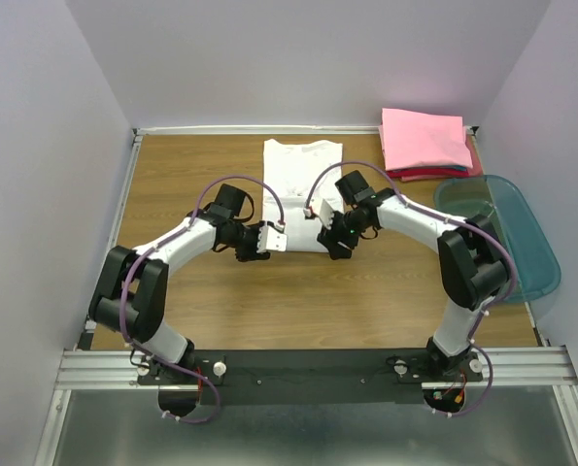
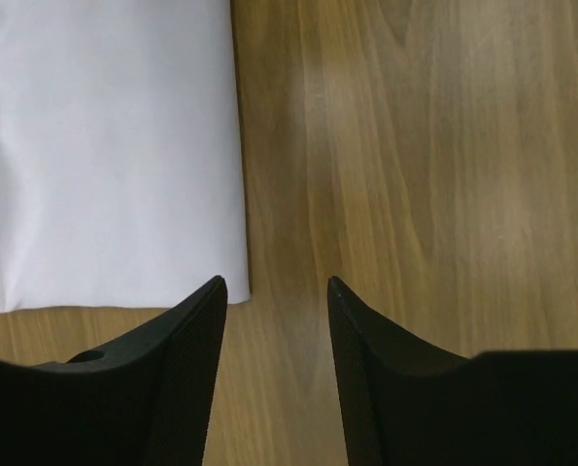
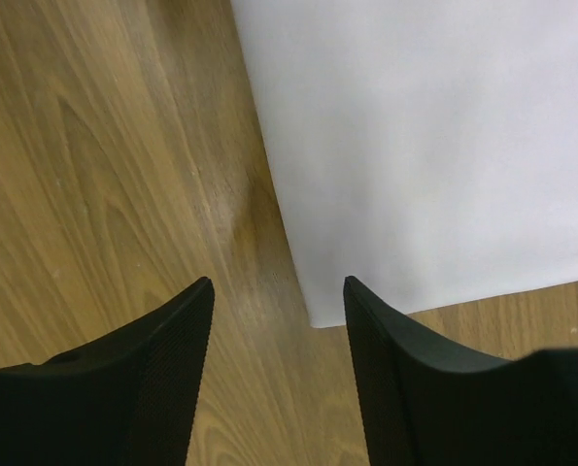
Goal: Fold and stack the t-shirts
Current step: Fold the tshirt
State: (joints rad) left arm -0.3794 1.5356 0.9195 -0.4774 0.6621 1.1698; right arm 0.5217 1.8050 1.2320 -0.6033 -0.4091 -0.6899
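Observation:
A white t-shirt [image 1: 298,180] lies folded into a long strip at the table's middle, collar at the far end. My left gripper [image 1: 266,238] is open and empty, low at the shirt's near left corner [image 2: 232,287]. My right gripper [image 1: 324,233] is open and empty at the near right corner [image 3: 320,313]. The shirt fills the top left of the left wrist view [image 2: 104,146] and the top right of the right wrist view [image 3: 434,136]. A stack of folded shirts, pink on top [image 1: 425,138], sits at the far right.
A teal plastic tub [image 1: 522,233] stands at the table's right edge. The wooden table [image 1: 298,301] is bounded by white walls at the back and sides. The metal rail [image 1: 308,364] with the arm bases runs along the near edge.

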